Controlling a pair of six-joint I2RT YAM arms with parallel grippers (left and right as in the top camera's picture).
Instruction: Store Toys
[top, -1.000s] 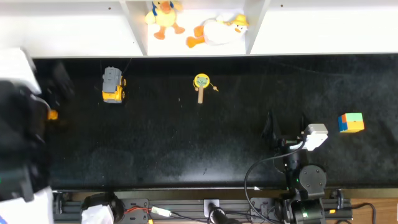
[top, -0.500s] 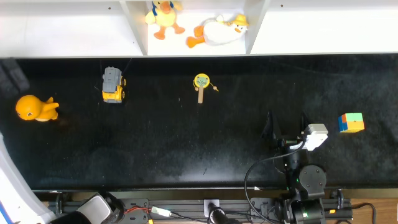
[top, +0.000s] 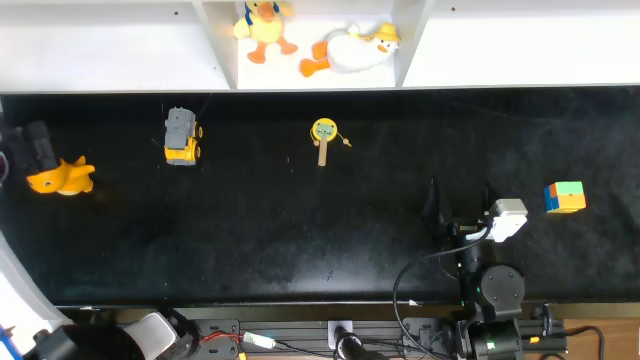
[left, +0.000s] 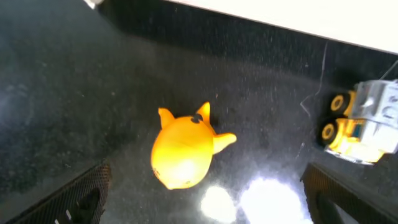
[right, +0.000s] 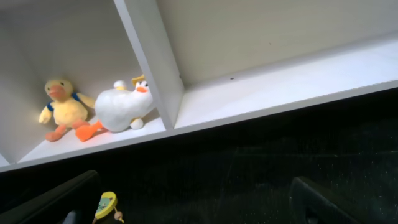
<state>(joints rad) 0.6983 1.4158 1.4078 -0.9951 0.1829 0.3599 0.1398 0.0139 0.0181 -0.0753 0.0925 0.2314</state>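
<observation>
Plainly, the left gripper (left: 208, 196) hung wide open above the orange toy (left: 185, 152), which lay near the worktop's left edge. Its best move was to drop straight and close across the round body, not the thin points. The yellow truck (left: 364, 121) stood nearby, toward the shelf (top: 120, 50), and might get clipped; the right gripper (top: 458, 205), also wide, stood near the cube (top: 564, 197).
</observation>
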